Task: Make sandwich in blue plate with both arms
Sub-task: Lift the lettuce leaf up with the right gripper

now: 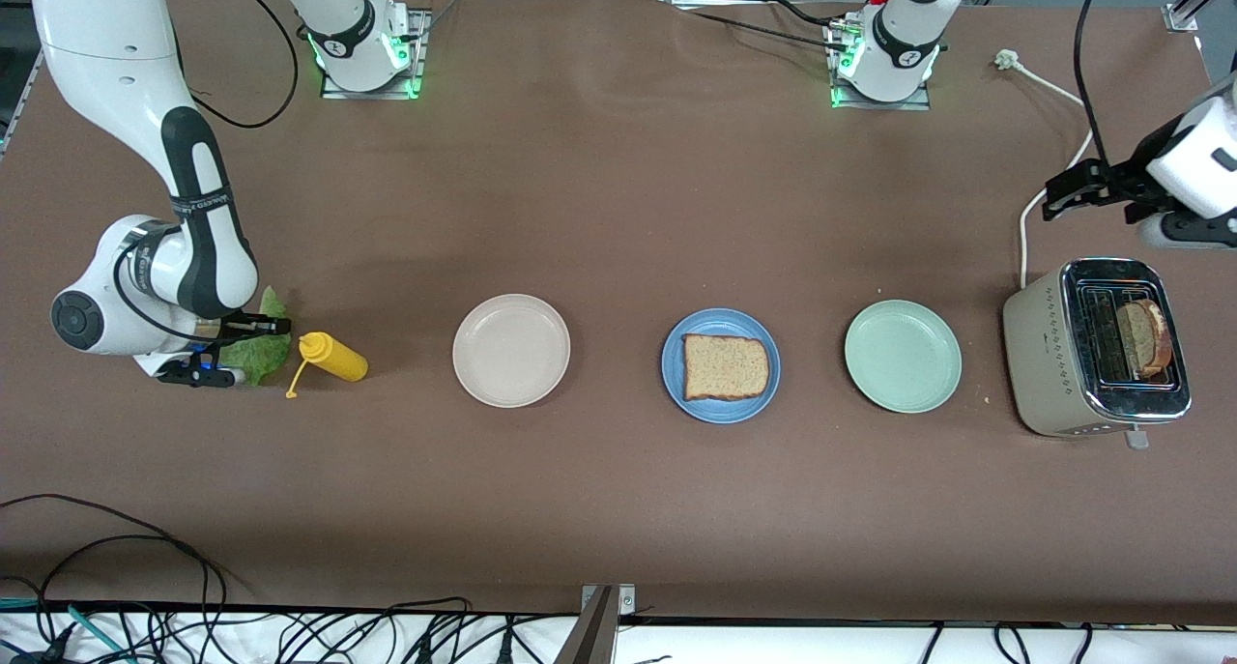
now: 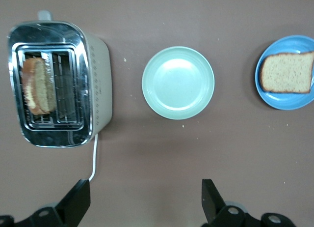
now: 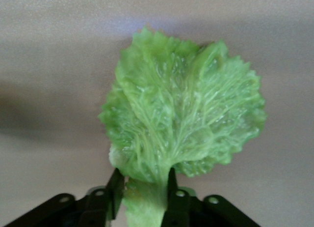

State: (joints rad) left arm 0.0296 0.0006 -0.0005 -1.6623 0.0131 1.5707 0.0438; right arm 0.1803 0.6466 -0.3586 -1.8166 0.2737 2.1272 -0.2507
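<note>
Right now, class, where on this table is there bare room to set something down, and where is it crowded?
Bare: the off-white plate, the mint-green plate, and tabletop between the plates. Crowded: the right gripper closing on the lettuce leaf beside the mustard bottle; toaster under the left gripper.

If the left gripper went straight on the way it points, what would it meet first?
Probably bare brown table between the silver toaster and the mint-green round plate; the left gripper hangs open above there, though depth is unclear.

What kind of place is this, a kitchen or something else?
Most likely a robotics lab set up as a mock kitchen, not a real one. Two white robot arms are bolted to a brown table, loose cables lie along its edge, and a toaster and plates stand in a neat row.
</note>
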